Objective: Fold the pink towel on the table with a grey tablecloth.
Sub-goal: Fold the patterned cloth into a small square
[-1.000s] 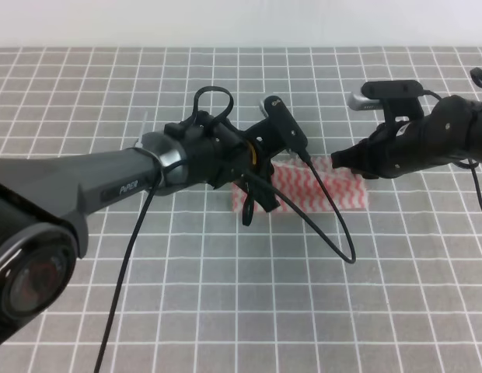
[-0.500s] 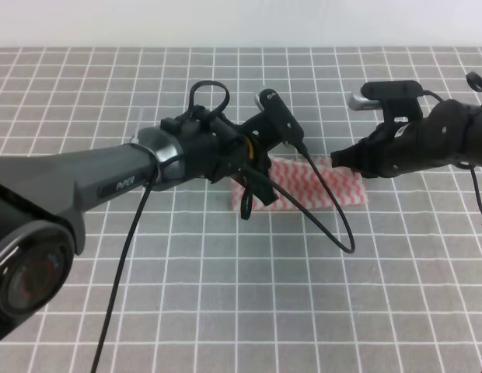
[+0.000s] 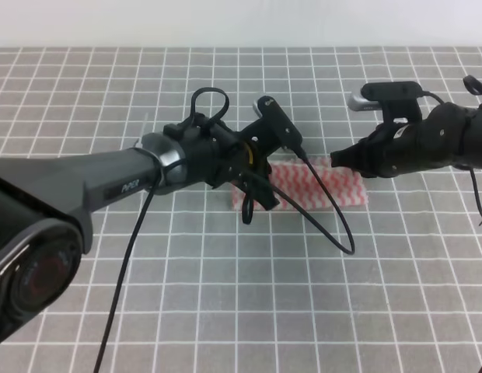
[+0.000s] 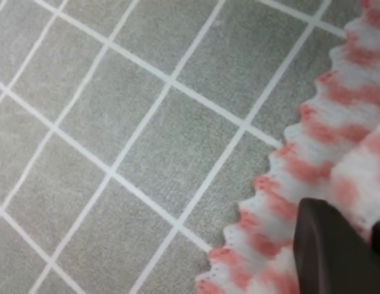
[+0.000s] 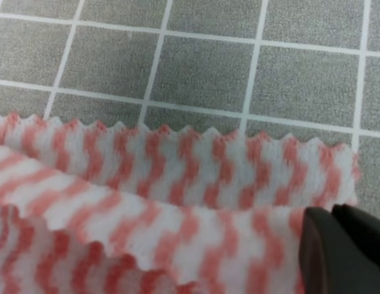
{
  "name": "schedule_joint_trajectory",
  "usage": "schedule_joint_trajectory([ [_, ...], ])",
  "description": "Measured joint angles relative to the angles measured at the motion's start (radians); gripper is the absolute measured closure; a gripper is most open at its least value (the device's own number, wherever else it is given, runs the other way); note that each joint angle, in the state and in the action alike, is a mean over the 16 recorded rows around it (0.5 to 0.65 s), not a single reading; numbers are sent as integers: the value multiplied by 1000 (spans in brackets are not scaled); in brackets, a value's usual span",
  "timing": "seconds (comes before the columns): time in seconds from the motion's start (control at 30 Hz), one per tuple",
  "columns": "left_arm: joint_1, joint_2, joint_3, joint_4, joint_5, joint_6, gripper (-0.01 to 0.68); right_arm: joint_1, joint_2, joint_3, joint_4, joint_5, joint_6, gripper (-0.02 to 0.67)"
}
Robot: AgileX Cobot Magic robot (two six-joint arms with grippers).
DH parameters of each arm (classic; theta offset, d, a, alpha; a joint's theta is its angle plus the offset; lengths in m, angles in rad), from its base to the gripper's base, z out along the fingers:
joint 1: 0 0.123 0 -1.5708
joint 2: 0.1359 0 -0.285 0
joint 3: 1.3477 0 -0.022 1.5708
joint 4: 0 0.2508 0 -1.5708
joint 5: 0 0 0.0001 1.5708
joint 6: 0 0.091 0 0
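a pale plain wall [image 3: 241,22] behind the far edge of the gridded surface

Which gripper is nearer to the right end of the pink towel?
Right. The right gripper is at the right end of the pink towel; the left gripper is over its left end.

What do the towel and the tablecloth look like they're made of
The towel looks like thin, soft nonwoven or fleecy cloth: matte, fuzzy, with pinked zigzag edges and printed pink waves. The tablecloth looks like a felt-like or fine woven grey fabric, matte and finely grained, with white grid lines.
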Motion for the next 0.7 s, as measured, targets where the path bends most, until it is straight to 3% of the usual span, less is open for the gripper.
schedule_joint_trajectory([
  [0.4,20,8,0,-3,-36,-5,368,-2,3,0,0,-39,0,473],
  [0.7,58,13,0,0,-66,-8,328,-20,4,-4,1,-28,0,445],
])
